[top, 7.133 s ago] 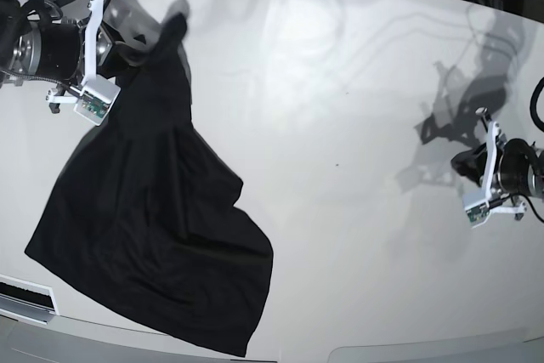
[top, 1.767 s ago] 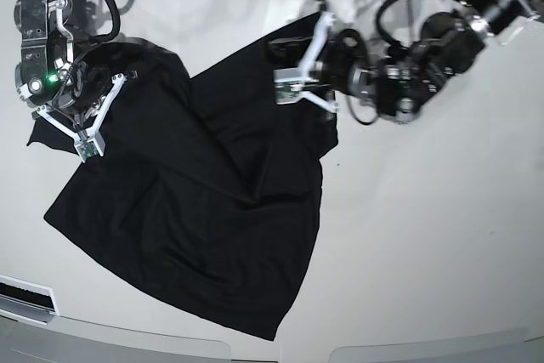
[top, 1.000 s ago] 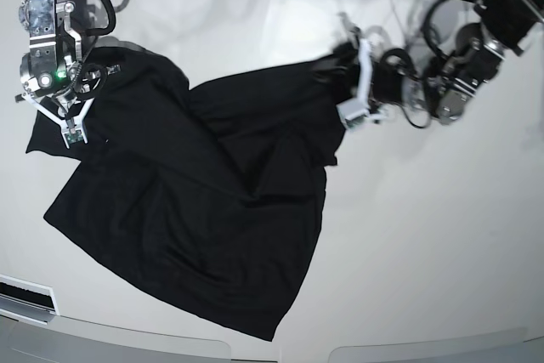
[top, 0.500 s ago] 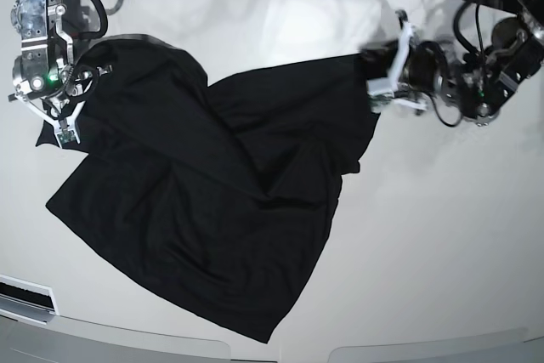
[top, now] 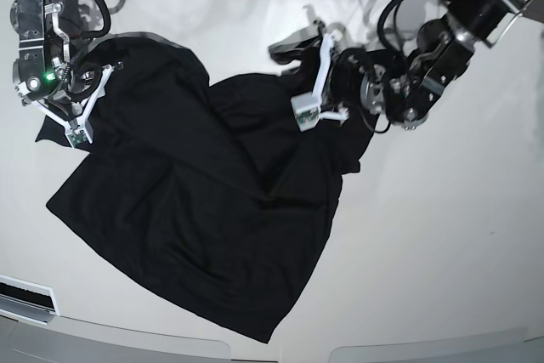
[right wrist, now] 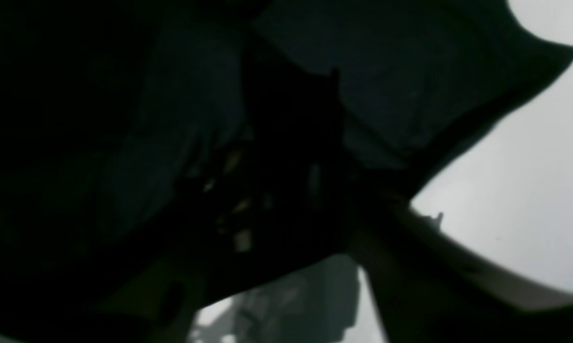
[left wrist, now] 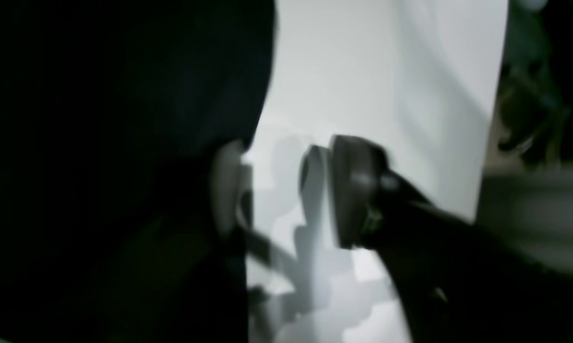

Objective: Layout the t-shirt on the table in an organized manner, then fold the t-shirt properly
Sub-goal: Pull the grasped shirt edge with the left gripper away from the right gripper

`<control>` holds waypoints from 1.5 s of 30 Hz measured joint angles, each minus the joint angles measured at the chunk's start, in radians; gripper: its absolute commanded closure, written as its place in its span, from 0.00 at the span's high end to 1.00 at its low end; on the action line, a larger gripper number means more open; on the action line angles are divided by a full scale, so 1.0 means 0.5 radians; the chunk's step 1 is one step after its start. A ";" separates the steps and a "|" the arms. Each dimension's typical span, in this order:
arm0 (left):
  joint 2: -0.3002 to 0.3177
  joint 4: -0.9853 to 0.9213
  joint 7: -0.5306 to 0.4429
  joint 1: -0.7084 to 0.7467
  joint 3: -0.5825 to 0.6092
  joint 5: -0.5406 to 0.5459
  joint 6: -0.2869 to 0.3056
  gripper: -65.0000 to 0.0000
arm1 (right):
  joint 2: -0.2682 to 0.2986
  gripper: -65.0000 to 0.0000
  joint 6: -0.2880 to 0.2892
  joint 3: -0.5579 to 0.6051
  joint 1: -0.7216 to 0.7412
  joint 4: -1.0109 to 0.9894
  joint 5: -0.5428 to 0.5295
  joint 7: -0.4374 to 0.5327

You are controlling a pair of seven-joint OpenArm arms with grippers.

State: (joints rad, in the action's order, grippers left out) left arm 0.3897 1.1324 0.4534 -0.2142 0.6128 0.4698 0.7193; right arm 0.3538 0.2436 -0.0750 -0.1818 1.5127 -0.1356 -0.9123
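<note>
1. The t-shirt (top: 204,210) lies spread over the left and middle of the table (top: 442,244), black and rumpled, with a diagonal fold running from its upper middle down toward its lower right hem
2. One corner of the cloth reaches toward the table's near edge at the bottom of the base view; another bunched part sits at upper left under the right arm
3. The left gripper (left wrist: 281,190), on the right side of the base view, hangs over the upper right edge of the shirt. In the left wrist view its jaws stand apart with bare white table showing between them; one finger (left wrist: 224,190) sits at the cloth's edge, the other finger (left wrist: 348,190) over bare table
4. Nothing is pinched between those jaws, though the picture is blurred
5. The right gripper (top: 72,112) is low over the shirt's upper left part in the base view. The right wrist view is almost wholly dark with cloth, so I cannot tell how its jaws stand or whether fabric is held
6. A pointed flap of shirt (right wrist: 529,62) juts over the white table (right wrist: 529,190) in that wrist view
</note>
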 measured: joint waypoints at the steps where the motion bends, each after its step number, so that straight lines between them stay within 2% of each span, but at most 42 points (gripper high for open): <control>1: -0.022 -0.063 -0.041 -0.002 -0.008 0.000 0.000 0.54 | 0.002 0.48 0.000 0.000 0.001 0.000 -0.001 -0.001; 2: -0.043 -0.124 -0.099 -0.005 -0.013 -0.003 0.000 0.50 | 0.002 0.48 -0.001 0.000 0.002 0.002 -0.002 -0.001; 3: -0.054 -0.178 -0.140 -0.006 -0.014 0.001 0.000 0.39 | 0.001 0.47 0.000 0.000 0.002 0.002 -0.002 -0.001; 5: -0.081 -0.278 -0.178 -0.018 -0.025 -0.024 -0.001 0.01 | 0.001 0.47 0.000 0.000 0.002 0.002 -0.008 0.000; 6: -0.081 -0.296 -0.178 -0.023 -0.024 -0.041 -0.010 0.00 | 0.001 0.46 -0.017 0.000 0.001 0.002 -0.008 0.001; 7: -0.081 -0.299 -0.138 -0.027 -0.024 -0.020 -0.021 0.00 | 0.000 0.42 -0.043 0.000 0.000 0.002 -0.010 0.012; 9: -0.080 -0.280 -0.068 -0.027 -0.024 0.014 -0.068 0.00 | 0.000 0.21 -0.053 0.000 -0.006 0.002 -0.087 0.030; 10: -0.073 -0.253 -0.016 -0.027 -0.024 0.032 -0.087 0.00 | 0.000 0.07 -0.027 0.000 -0.009 0.001 -0.143 0.047; 11: -0.059 -0.219 0.037 -0.027 -0.024 0.043 -0.100 0.00 | -0.005 0.00 0.043 0.000 -0.016 -0.002 -0.174 0.089; 13: -0.011 -0.150 0.152 -0.026 -0.022 0.117 -0.119 0.00 | -0.012 0.00 0.175 0.000 -0.031 -0.027 -0.211 0.185; 15: 0.048 -0.064 0.257 -0.021 -0.022 0.137 -0.114 0.00 | -0.008 0.00 0.169 -0.001 -0.024 -0.076 -0.209 0.218; 19: 0.179 0.089 0.327 -0.009 -0.014 0.114 -0.142 0.00 | -0.014 0.00 -0.020 0.001 0.027 -0.179 -0.053 0.254; 21: 0.264 0.136 0.335 -0.009 -0.011 0.101 -0.143 0.00 | -0.004 0.00 -0.158 0.001 0.031 -0.201 0.050 0.250; 25: 0.428 0.143 0.246 0.002 -0.015 0.089 -0.151 0.00 | 0.002 0.00 -0.407 0.000 0.014 -0.207 0.286 0.124; 30: 0.540 0.143 0.131 0.072 -0.023 0.093 -0.158 0.00 | 0.000 0.00 -0.533 0.001 0.021 -0.209 0.378 0.079; 32: 0.588 0.147 0.015 0.104 -0.023 0.039 -0.150 0.00 | -0.001 0.00 -0.585 0.000 0.014 -0.213 0.446 0.029; 34: 0.629 0.147 -0.012 0.118 -0.024 0.040 -0.130 0.00 | 0.001 0.00 -0.587 0.000 0.008 -0.217 0.475 0.019; 35: 0.649 0.159 0.004 0.117 -0.024 0.041 -0.109 0.00 | 0.001 0.00 -0.587 0.000 0.009 -0.217 0.475 0.018; 37: 0.697 0.278 0.171 0.119 -0.024 0.123 -0.024 0.00 | -0.001 0.00 -0.583 0.001 0.016 -0.217 0.465 0.019; 40: 0.756 0.578 0.421 0.168 -0.023 0.214 -0.071 0.00 | -0.003 0.00 -0.569 0.000 0.014 -0.217 0.465 0.021; 42: 0.746 0.788 0.464 0.204 -0.018 0.208 -0.045 0.00 | -0.002 0.00 -0.569 0.000 0.010 -0.217 0.465 0.021; 45: 0.654 0.950 0.427 0.173 -0.014 0.108 -0.045 0.36 | -0.005 0.00 -0.570 0.000 0.010 -0.215 0.465 0.018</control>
State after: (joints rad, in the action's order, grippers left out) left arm 0.7166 1.6073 0.6670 -0.1276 0.6060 0.5236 0.6968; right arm 0.3515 -0.0414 -0.0750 -0.1768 1.4052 0.0971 -0.9031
